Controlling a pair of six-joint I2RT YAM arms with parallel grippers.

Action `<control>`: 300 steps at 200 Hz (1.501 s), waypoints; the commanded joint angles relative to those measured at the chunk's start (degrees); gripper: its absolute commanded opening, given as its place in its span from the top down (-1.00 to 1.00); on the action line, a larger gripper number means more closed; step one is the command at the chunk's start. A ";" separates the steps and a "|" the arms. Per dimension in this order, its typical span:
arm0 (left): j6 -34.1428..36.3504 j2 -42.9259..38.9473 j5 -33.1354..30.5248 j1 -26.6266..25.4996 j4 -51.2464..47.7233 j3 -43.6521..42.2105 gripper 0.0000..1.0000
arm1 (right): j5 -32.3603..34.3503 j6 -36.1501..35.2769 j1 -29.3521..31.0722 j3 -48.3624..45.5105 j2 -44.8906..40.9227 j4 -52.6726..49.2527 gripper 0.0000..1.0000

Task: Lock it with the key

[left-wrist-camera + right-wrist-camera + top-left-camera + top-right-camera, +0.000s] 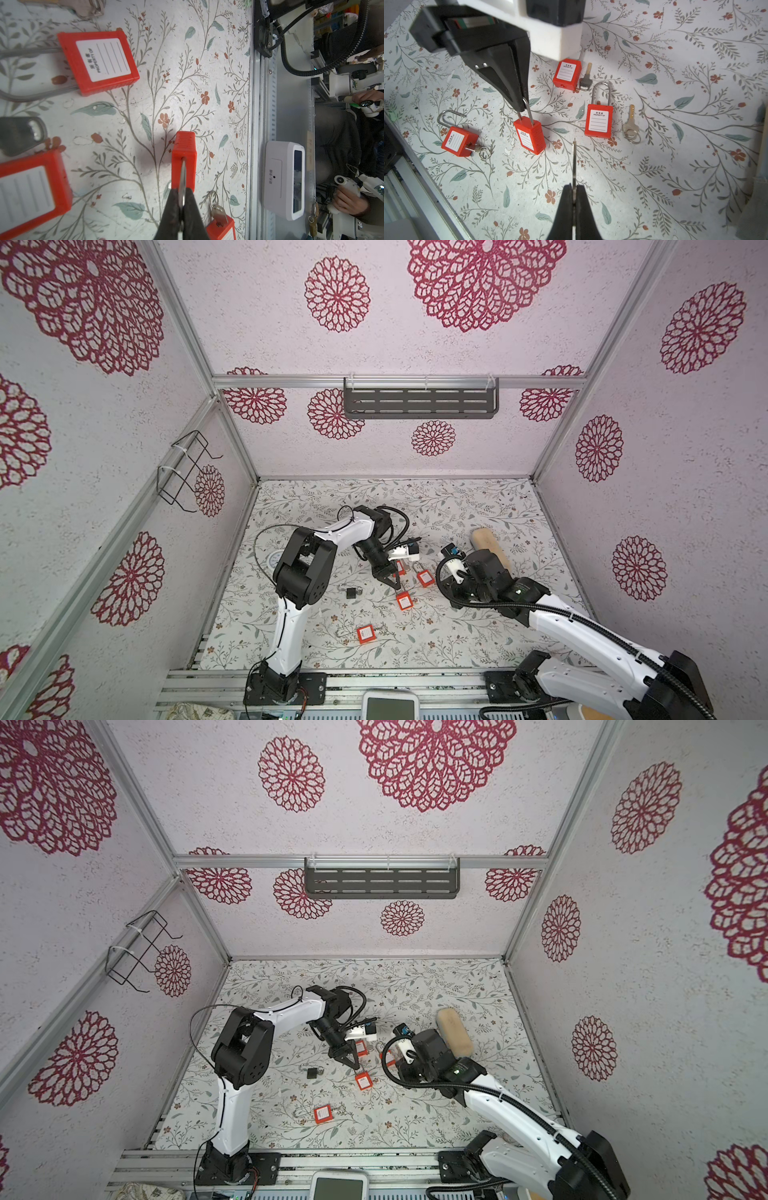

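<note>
left fingers (519, 99) are clenched on the shackle (530, 113) of the red padlock (529, 135), which hangs low over the worktop (654, 166) mid-scene. right fingers (569, 197) pinch the key (574, 162), blade aimed near it. i'd tip the keyhole end toward the blade and line them up before pushing.

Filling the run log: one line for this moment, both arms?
left end effector: shut on padlock shackle | right end effector: shut on key | key: apart from padlock, not inserted

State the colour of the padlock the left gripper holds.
Orange-red padlock, white label; best in the right wrist view.
</note>
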 commanded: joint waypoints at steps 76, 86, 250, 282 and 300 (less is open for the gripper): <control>-7.52 -2.43 -6.52 -0.74 12.06 -3.10 0.91 | -3.02 2.30 0.35 1.03 3.94 2.32 1.00; -7.66 -2.20 -6.79 -0.95 12.19 -3.13 0.90 | -3.07 2.31 0.31 1.05 4.20 2.43 1.00; -12.77 -0.87 -10.80 -2.19 17.02 -4.04 0.59 | -2.74 3.79 0.35 1.13 7.92 2.30 1.00; -14.83 -2.04 -11.64 -2.25 19.23 -5.16 0.48 | -3.01 3.98 0.35 1.40 8.80 2.24 1.00; -16.63 -4.03 -11.87 -2.24 22.11 -6.48 0.44 | -3.19 4.04 0.35 1.66 9.42 1.88 1.00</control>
